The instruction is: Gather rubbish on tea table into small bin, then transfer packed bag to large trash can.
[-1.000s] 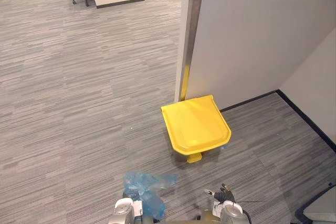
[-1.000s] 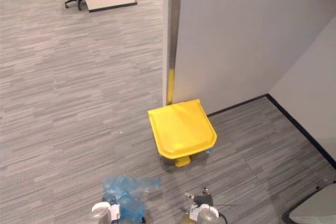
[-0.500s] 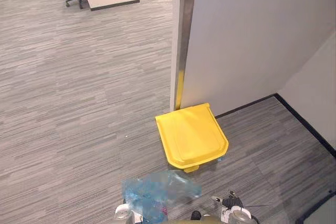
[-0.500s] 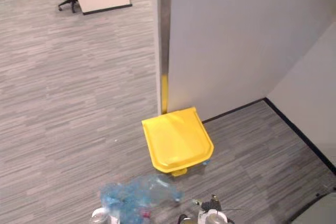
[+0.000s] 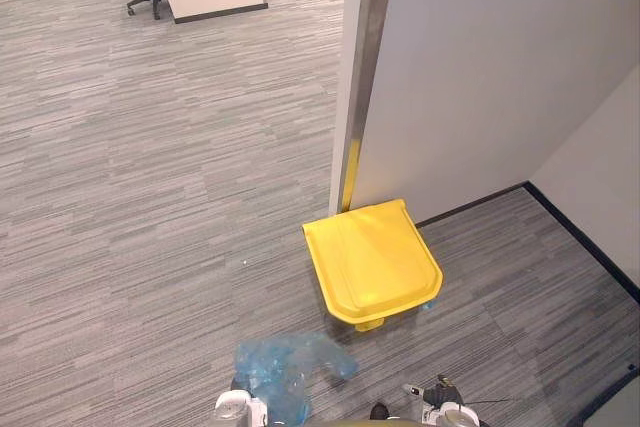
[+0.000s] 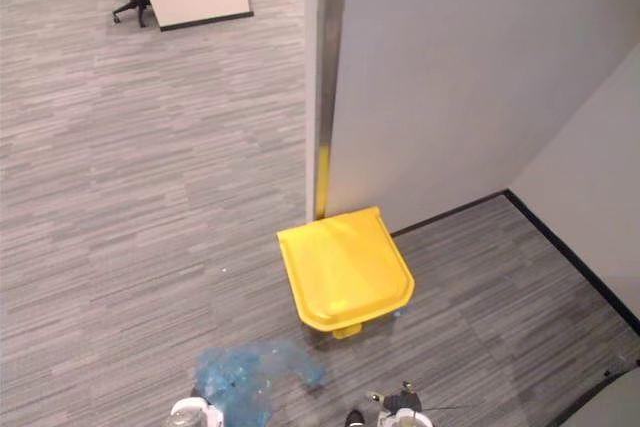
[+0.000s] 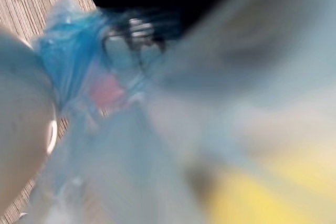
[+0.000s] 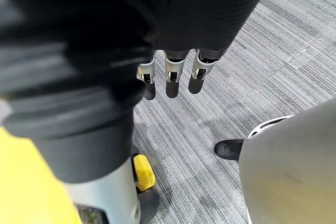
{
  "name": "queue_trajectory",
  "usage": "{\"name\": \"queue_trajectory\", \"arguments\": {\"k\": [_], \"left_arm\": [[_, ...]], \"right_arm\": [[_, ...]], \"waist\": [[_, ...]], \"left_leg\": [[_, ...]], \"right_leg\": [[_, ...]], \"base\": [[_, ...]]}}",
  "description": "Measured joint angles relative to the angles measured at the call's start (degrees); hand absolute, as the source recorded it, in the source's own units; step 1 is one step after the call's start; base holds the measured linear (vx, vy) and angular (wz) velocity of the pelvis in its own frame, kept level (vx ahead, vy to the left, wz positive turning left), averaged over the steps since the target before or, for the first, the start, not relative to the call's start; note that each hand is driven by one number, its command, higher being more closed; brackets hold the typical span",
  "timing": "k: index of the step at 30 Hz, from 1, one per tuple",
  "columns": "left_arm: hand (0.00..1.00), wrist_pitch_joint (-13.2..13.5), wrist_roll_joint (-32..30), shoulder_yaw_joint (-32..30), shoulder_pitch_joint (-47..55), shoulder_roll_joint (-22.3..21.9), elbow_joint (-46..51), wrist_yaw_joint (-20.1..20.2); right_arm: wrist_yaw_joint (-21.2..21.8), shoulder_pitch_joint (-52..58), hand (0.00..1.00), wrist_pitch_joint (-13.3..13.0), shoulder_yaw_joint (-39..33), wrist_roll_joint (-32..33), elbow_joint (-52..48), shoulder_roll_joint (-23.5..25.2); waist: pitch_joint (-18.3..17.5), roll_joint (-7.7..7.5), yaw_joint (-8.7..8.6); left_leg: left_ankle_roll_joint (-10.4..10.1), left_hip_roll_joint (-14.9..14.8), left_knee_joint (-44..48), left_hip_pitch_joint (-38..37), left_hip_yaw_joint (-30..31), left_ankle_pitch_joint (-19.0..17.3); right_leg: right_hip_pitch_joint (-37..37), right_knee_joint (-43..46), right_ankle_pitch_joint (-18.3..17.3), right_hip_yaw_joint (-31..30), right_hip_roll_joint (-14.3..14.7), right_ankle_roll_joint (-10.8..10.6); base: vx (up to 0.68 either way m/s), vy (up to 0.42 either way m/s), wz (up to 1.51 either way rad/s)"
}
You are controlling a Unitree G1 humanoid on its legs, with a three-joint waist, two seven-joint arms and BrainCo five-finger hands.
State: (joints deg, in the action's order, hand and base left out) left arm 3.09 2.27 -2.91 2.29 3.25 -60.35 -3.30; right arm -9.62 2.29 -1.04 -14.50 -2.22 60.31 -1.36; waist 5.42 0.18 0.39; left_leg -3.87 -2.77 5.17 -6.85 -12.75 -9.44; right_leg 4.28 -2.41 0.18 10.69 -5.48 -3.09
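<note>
As the blue bag [image 5: 285,375] covers the left hand [image 5: 234,408], its grip is hidden.

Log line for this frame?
stage: transfer | blue bag: at left hand, grip unclear | right hand: open, empty | yellow trash can: lid shut, by wall

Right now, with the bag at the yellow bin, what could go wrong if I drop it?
1. The yellow bin is shut; released now, the blue bag would likely fall on the floor in front of it.
2. The pedal is small; a missed step could shove the bin into the wall.
3. The bag looks thin and loosely bunched, so it might spill.
</note>
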Motion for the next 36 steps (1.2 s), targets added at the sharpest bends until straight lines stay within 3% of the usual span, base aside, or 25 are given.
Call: {"name": "queue_trajectory", "arguments": {"k": [9, 12, 14, 16, 17, 18, 20, 23, 24, 25, 26, 27, 28, 30, 34, 36], "left_arm": [[1.00, 0.01, 0.12, -0.17, 1.15, 1.18, 0.09, -0.24], [1.00, -0.01, 0.22, -0.45, 0.75, 1.59, 0.79, -0.21], [1.00, -0.03, 0.25, -0.40, 0.74, 1.97, 1.81, -0.31], [1.00, -0.03, 0.25, -0.53, 0.45, 1.73, 2.02, -0.38], [1.00, 0.01, 0.27, -0.85, 0.56, 1.82, 2.58, -0.52], [1.00, 0.00, 0.26, -1.21, 0.55, 1.78, 2.61, -0.59], [1.00, -0.02, 0.25, -1.50, 0.43, 1.62, 2.51, -0.72], [1.00, -0.09, 0.19, -1.78, -0.24, 1.43, 2.31, -1.23], [1.00, -0.06, 0.10, -2.97, -0.87, 1.53, 2.26, -1.32], [1.00, -0.09, 0.11, -3.70, -2.23, 0.29, 1.02, -1.60], [1.00, -0.07, 0.11, -4.00, -2.74, -0.13, 0.99, -1.56], [1.00, 0.22, 0.03, -4.06, -3.92, -1.93, 1.69, -1.48], [1.00, 0.39, 0.01, -3.90, -4.23, -2.32, 2.02, -1.49], [1.00, 0.45, -0.04, -3.93, -4.99, -3.32, 2.29, -1.49], [1.00, 0.32, 0.05, -4.20, -6.47, -4.01, 2.46, -1.56], [1.00, 0.27, 0.03, -4.01, -6.87, -4.13, 2.60, -1.50]], "right_arm": [[-0.03, -1.29, 0.00, 0.05, 0.79, -0.04, 1.41, -0.40], [-0.05, -2.32, 0.00, 0.04, 0.77, -0.03, 1.04, -0.39], [0.01, -1.48, 0.00, 0.03, 0.30, 0.19, -3.02, 0.46], [-0.01, -1.25, 0.00, -0.16, 0.30, 0.23, -4.27, 0.70], [-0.08, -1.19, 0.00, -0.27, 0.12, 0.24, -4.70, 1.09], [-0.05, -1.20, 0.00, -0.24, 0.22, 0.16, -4.85, 1.40], [-0.05, -1.42, 0.00, -0.32, -0.06, 0.17, -5.37, 1.40], [-0.11, -2.38, 0.00, -0.21, -1.21, 0.23, -5.47, 1.48], [-0.26, -2.25, 0.00, 0.04, -1.29, 0.19, -5.57, 1.66], [-0.31, -3.15, 0.00, 0.20, -2.24, 0.19, -5.85, 1.14], [-0.39, -3.64, 0.00, 0.29, -2.47, 0.06, -5.94, 0.88], [-0.46, -3.67, 0.00, 0.32, -3.95, 0.17, -8.27, 1.10], [-0.44, -2.77, 0.00, 0.23, -5.22, 0.30, -10.73, 1.49], [-0.31, -1.69, 0.00, 0.11, -5.53, 0.48, -12.13, 1.41], [-0.14, -3.27, 0.00, 0.50, -5.58, 0.39, -11.83, 1.26], [-0.11, -4.55, 0.00, 1.38, -5.42, -0.07, -9.92, 1.06]], "waist": [[0.53, -0.49, 0.21], [2.17, -0.93, 0.27], [3.73, -1.98, -0.09], [4.08, -1.48, -0.09], [4.22, -2.18, -0.10], [4.35, -2.29, 0.02], [4.52, -2.15, 0.00], [5.91, -1.72, 0.03], [6.76, -2.81, 0.32], [8.42, -1.04, 0.74], [8.89, -0.01, 1.15], [10.05, 0.90, 1.36], [10.13, 0.59, 0.64], [10.16, -0.07, 0.27], [9.82, 1.59, 0.97], [9.74, 1.37, 1.10]], "left_leg": [[0.89, 0.05, 0.08, 2.27, 0.97, -0.51], [2.22, 0.52, 3.25, 4.16, 0.92, -2.56], [3.00, 1.13, 9.54, 4.88, 2.44, -7.21], [3.84, 0.88, 11.35, 4.40, 3.39, -8.47], [4.37, 0.81, 11.48, 2.74, 4.06, -8.79], [4.36, 0.02, 11.49, 2.12, 4.69, -9.24], [3.52, -1.27, 11.50, 1.31, 5.12, -10.01], [1.31, -3.73, 12.04, -0.14, 5.14, -12.12], [-0.16, -3.48, 12.60, -1.62, 4.95, -13.48], [-1.20, -5.17, 14.46, -3.30, 5.59, -15.48], [-1.18, -5.95, 14.81, -3.28, 5.71, -15.49], [-1.50, -6.40, 15.76, -3.16, 5.96, -14.57], [-1.66, -6.38, 17.59, -3.09, 8.02, -14.94], [-2.37, -6.99, 21.26, -2.98, 12.01, -16.74], [-3.52, -11.49, 22.82, 1.84, 14.54, -16.77], [-5.98, -12.89, 17.12, -0.12, 14.97, -15.08]], "right_leg": [[-3.14, 0.57, 1.41, -0.90, 0.18, -0.17], [-8.66, 10.75, -3.50, -1.74, -1.61, -1.14], [-12.78, 26.49, -8.33, -1.76, -4.55, -2.14], [-16.38, 35.39, -8.22, -1.55, -5.90, -2.07], [-18.43, 40.26, -9.59, -0.82, -6.59, -2.22], [-19.49, 40.09, -10.97, 1.56, -6.61, -1.48], [-21.19, 34.45, -10.16, 4.80, -5.83, -0.86], [-23.19, 18.33, -3.47, 6.99, -2.71, -1.21], [-22.12, 11.47, -1.22, 5.68, -2.37, -2.32], [-21.68, 14.54, 0.50, 4.92, -1.16, -1.63], [-22.32, 16.22, -1.23, 4.96, -0.68, -2.49], [-25.30, 24.79, -6.96, 2.11, -0.22, -2.92], [-27.69, 32.55, -11.47, -1.18, 0.12, -2.51], [-29.16, 42.31, -17.22, -0.23, -1.37, 0.11], [-31.23, 44.11, -18.86, 5.29, 0.10, 0.86], [-31.15, 44.37, -19.13, 6.51, 0.48, 0.41]], "base": [[-0.11, -0.028, -0.05], [-0.15, 0.012, -0.12], [-0.16, 0.019, 0.23], [-0.05, 0.043, 0.30], [0.06, 0.005, 0.34], [0.10, -0.036, 0.28], [0.17, -0.073, 0.11], [0.32, -0.171, 0.01], [0.42, -0.244, 0.00], [0.40, -0.228, -0.04], [0.29, -0.162, 0.02], [0.24, -0.197, 0.44], [0.25, -0.230, 0.69], [0.27, -0.248, 0.83], [0.25, -0.226, 0.39], [0.21, -0.271, 0.33]]}}
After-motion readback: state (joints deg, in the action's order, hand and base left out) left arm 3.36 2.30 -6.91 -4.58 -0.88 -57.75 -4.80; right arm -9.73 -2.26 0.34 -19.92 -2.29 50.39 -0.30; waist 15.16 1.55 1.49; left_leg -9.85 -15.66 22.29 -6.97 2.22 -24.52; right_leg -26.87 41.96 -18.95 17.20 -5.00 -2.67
